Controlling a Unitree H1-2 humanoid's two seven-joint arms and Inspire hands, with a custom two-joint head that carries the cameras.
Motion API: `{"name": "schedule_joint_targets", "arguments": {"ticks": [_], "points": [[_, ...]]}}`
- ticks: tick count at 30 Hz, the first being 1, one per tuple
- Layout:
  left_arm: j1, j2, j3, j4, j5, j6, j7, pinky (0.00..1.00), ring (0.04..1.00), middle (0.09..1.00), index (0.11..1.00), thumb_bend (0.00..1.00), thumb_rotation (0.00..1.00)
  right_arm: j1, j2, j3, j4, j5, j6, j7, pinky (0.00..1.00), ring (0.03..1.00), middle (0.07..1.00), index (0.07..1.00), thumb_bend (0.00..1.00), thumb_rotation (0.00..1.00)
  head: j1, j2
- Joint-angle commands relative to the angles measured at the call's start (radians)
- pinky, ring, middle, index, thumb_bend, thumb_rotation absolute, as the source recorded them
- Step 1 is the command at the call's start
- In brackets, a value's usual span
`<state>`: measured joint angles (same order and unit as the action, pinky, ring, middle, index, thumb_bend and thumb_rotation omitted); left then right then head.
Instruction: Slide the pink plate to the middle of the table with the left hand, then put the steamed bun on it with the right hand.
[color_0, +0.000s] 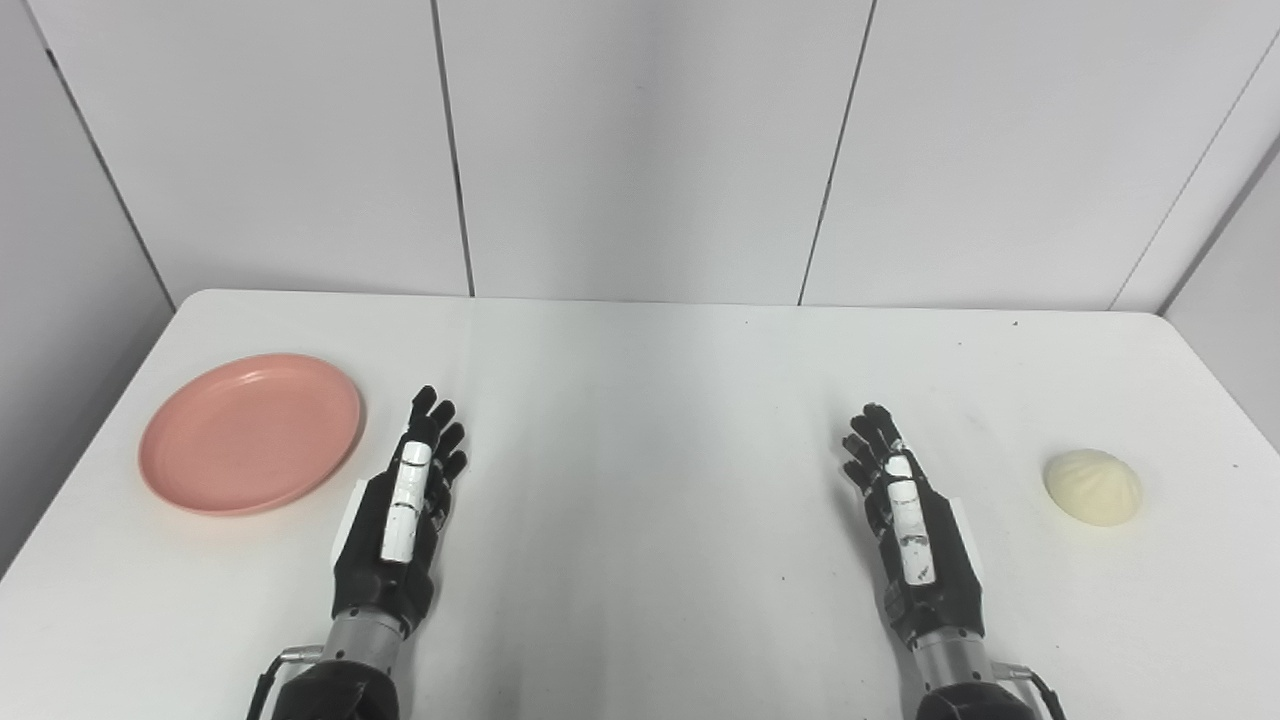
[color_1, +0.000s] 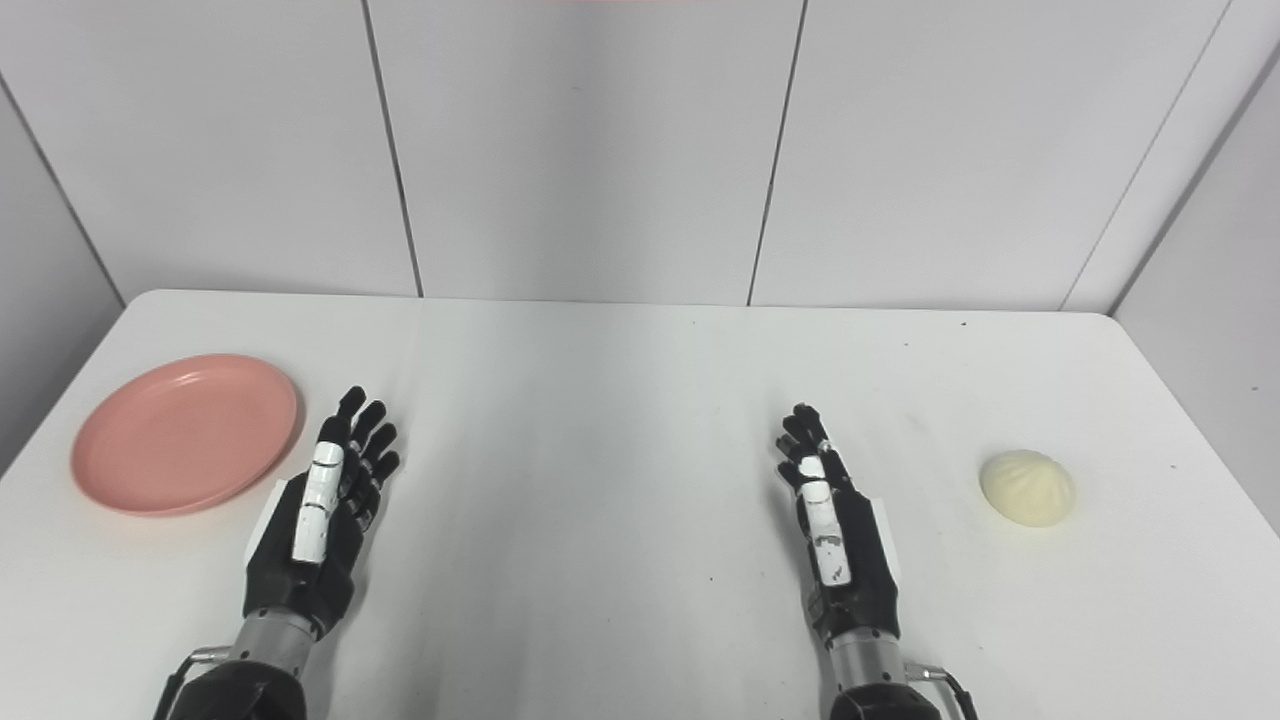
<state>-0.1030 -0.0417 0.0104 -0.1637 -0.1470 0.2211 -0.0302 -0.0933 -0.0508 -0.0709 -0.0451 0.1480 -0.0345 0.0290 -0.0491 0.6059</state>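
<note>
A pink plate (color_0: 250, 432) lies flat and bare at the left side of the white table (color_0: 640, 400). A pale steamed bun (color_0: 1093, 486) rests on the table at the far right. My left hand (color_0: 405, 510) hovers just right of the plate, open, fingers stretched forward, holding nothing and apart from the plate's rim. My right hand (color_0: 908, 520) is also open with straight fingers, well left of the bun and not touching it. In the right eye view the same layout shows: plate (color_1: 185, 433), bun (color_1: 1027, 487), left hand (color_1: 325, 505), right hand (color_1: 830, 525).
Grey wall panels (color_0: 640, 150) stand close behind the table's far edge. The table's rounded corners show at the back left and back right. Bare tabletop lies between the two hands.
</note>
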Motion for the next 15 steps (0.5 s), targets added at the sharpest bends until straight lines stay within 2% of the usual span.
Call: {"name": "schedule_joint_targets", "arguments": {"ticks": [1, 15], "points": [[-0.035, -0.001, -0.003, -0.03, 0.002, -0.012, -0.002, 1.0, 0.989, 1.0, 1.0, 0.7, 0.89, -0.027, 0.003, -0.003, -0.023, 0.004, -0.041, 0.005, 0.94, 0.917, 0.922, 0.908, 0.84, 0.89, 0.002, -0.001], [-0.035, 0.0, -0.005, -0.033, 0.001, -0.009, -0.004, 1.0, 0.994, 1.0, 1.0, 0.69, 0.89, -0.026, 0.002, -0.001, -0.025, -0.006, -0.036, 0.003, 0.94, 0.908, 0.908, 0.895, 0.83, 0.9, 0.001, 0.001]]}}
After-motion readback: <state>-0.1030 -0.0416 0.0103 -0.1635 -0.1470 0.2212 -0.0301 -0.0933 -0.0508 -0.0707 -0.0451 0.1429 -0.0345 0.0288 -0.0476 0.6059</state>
